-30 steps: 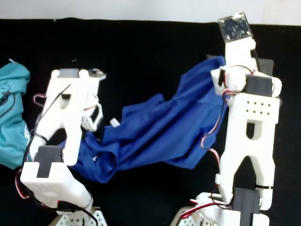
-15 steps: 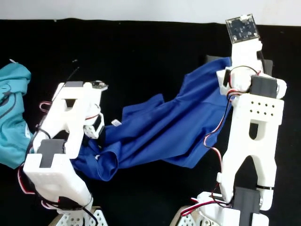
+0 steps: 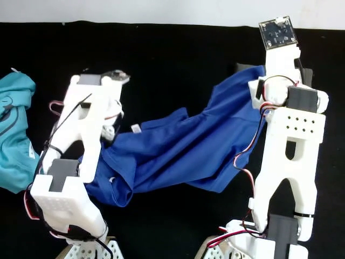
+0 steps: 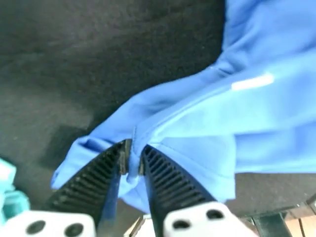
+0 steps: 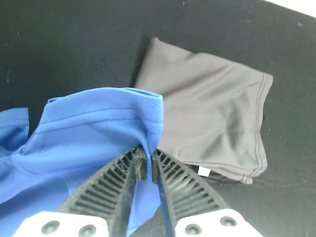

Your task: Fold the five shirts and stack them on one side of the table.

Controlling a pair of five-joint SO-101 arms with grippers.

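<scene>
Your left gripper (image 4: pixel 132 154) is pinched nearly closed on a fold of the bright blue knit shirt (image 3: pixel 183 145). In the left wrist view its ribbed black fingers (image 4: pixel 168 177) sit tight on either side of a bunched edge of the cloth. Your right gripper (image 5: pixel 145 162) is closed just as narrowly on another edge of the same shirt, near a stitched hem, with the fabric squeezed between the two ribbed pads.

From the high view, the blue shirt hangs between the two white arms and is lifted only at its right end. It runs from about 7 o'clock, by your left arm (image 3: pixel 81 140), up to about 1 o'clock, by your right arm (image 3: pixel 285 140). Its middle sags in loose folds over the black cloth-covered table (image 3: pixel 161 54). A small white tag (image 3: pixel 135 128) shows on the shirt close to the left arm, and you can see it in the left wrist view too (image 4: pixel 252 81).

A crumpled teal shirt (image 3: pixel 13 135) lies at 9 o'clock, against the table's left edge and apart from the blue one.

A folded dark grey shirt (image 5: pixel 212 123) lies flat on the table at about 1 o'clock. In the right wrist view, the raised blue edge overlaps its near side. You cannot tell from that view whether the two are touching.
</scene>
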